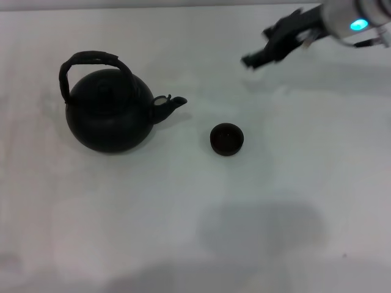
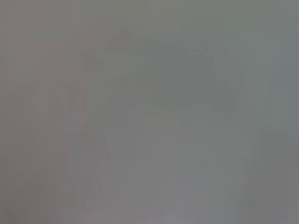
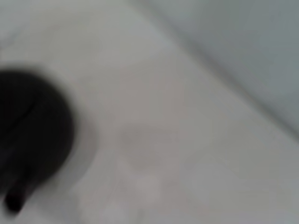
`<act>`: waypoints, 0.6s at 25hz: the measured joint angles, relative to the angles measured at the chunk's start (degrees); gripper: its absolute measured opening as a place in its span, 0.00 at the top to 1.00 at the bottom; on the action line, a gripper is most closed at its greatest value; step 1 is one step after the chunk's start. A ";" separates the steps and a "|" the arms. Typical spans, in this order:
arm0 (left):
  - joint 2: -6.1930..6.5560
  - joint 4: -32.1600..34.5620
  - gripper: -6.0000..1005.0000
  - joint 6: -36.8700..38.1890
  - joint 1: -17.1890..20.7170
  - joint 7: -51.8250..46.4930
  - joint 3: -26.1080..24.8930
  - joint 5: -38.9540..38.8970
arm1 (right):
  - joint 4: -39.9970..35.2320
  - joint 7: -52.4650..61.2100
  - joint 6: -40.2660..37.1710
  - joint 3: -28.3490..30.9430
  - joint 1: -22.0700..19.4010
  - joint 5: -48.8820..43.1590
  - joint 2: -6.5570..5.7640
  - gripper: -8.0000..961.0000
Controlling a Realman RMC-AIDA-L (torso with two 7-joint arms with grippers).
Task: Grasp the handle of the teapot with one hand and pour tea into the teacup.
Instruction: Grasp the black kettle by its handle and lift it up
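Teapot (image 1: 110, 116), big, round and matte black, sits on the white table (image 1: 293, 201) toward the robot's left, its short spout aimed at the tiny black handleless teacup (image 1: 226, 139) nearby. It looks heavy and rigid; the arched black overhead handle (image 1: 91, 59) at its wrapped crown is the place to grip. Right gripper (image 1: 252, 60) hovers far right, well apart; whether its claw is released or clenched cannot be told.

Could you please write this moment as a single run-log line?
right gripper: above table's far right, clear of teapot | handle: ungrasped | teacup: upright by spout | left arm: unseen
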 joint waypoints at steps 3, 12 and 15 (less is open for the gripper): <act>0.00 -0.23 0.22 0.16 0.22 0.00 -0.01 -0.51 | 1.96 -5.38 -0.88 11.95 -3.16 7.70 -0.05 0.12; -0.01 -0.31 0.21 2.31 1.58 0.35 0.13 -2.01 | 18.87 -33.52 -1.00 31.76 -14.58 55.11 -0.08 0.12; -0.01 -0.31 0.21 3.46 2.17 0.36 0.30 -1.94 | 25.77 -49.32 -0.80 31.88 -16.45 68.15 0.13 0.12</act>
